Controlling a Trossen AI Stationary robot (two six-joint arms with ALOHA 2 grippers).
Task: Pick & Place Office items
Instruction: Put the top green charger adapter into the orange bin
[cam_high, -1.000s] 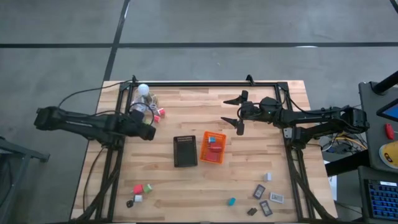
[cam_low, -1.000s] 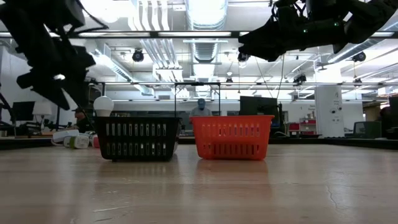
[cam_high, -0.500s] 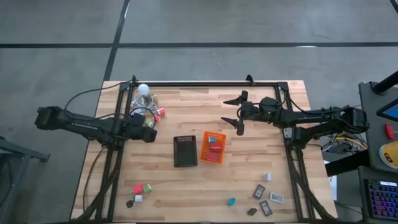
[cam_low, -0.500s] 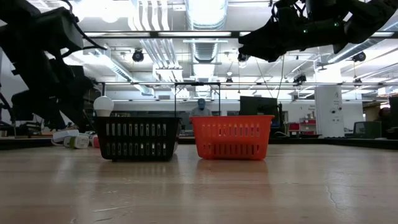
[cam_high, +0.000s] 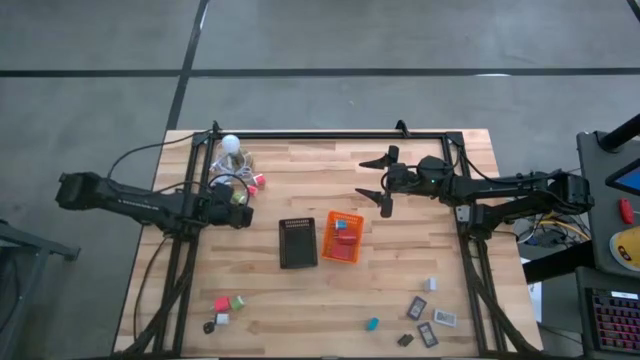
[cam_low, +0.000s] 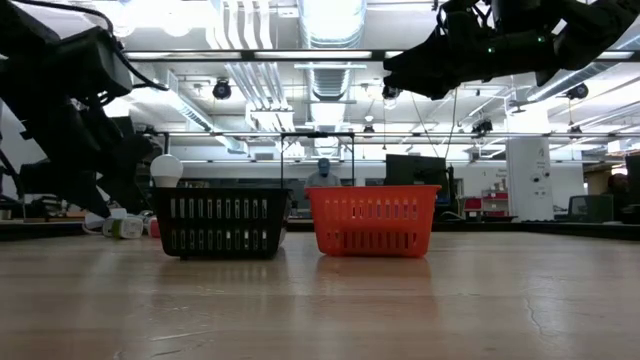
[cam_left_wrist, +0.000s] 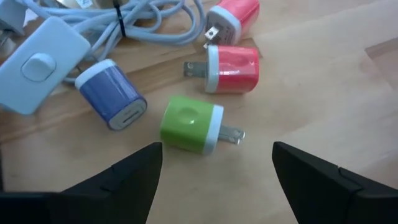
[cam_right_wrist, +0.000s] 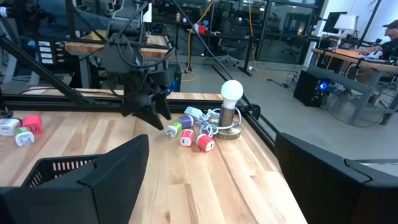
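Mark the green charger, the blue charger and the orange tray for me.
green charger (cam_left_wrist: 186, 127), left wrist view, on its green body.
blue charger (cam_left_wrist: 111, 93), left wrist view, on its blue side.
orange tray (cam_high: 343, 257), high view, on its near rim.

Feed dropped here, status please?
Left gripper open, low over green charger. Right gripper open, hovering high, empty. Cable and red charger close by.

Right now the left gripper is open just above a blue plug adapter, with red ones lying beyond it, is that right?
Not quite. In the left wrist view the open left gripper is lined up on the green plug adapter. The blue one lies off to its side, and the red ones lie beyond.
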